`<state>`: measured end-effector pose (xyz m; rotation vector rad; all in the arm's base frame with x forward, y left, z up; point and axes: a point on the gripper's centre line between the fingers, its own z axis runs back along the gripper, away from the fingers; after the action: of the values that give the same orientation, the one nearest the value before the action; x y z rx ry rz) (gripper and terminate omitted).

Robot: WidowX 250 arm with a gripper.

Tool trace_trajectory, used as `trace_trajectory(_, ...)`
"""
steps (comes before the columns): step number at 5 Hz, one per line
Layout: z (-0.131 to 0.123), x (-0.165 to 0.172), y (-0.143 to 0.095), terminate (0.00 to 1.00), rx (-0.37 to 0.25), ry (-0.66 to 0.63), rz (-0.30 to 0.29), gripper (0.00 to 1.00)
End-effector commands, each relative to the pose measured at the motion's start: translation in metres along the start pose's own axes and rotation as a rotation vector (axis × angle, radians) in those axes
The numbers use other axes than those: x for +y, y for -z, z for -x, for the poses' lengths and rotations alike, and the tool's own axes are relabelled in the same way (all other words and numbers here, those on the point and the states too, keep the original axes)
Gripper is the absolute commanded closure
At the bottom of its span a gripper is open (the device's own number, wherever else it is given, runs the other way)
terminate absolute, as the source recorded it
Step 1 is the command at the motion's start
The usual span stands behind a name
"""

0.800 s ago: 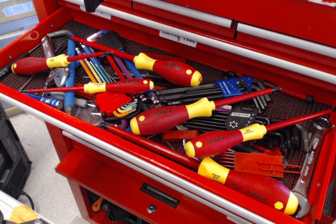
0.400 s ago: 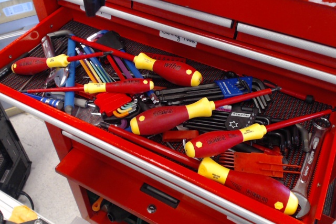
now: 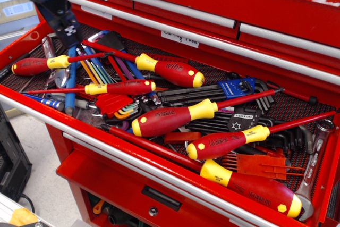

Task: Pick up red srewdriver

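Observation:
The red srewdriver [image 3: 32,66] lies at the far left of the open red drawer [image 3: 106,150]. It has a short dark-red handle, a yellow collar and a thin red shaft pointing right. My gripper [image 3: 70,35] is a dark blue-black shape hanging over the drawer's back left corner, just above and right of the screwdriver's collar. It does not touch the screwdriver. Its fingers read as one dark mass, so I cannot tell whether they are open.
A longer slim red screwdriver [image 3: 122,86] lies just right of it. Thick red-and-yellow screwdrivers [image 3: 170,118] fill the middle and right. Coloured and black hex key sets [image 3: 234,94], pliers [image 3: 50,51] and a wrench [image 3: 313,163] crowd the drawer. Closed drawers [image 3: 212,3] rise behind.
My gripper has moved down and to the left, from near the upper drawer fronts to just above the tools at the drawer's left end. The tools have not moved.

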<state>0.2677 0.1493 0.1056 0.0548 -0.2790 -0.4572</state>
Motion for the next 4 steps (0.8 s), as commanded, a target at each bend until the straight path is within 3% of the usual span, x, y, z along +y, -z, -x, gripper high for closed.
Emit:
trace_trajectory(1,0.014,0.012,0.009,0.0,0.015,0.179,-0.028,0.0)
trace_trajectory(2,0.024,0.029,0.023,0.0,0.006,0.214,-0.009,0.0)
trace_trajectory(4,0.04,0.064,0.052,0.0,-0.047,0.251,-0.024,0.0)
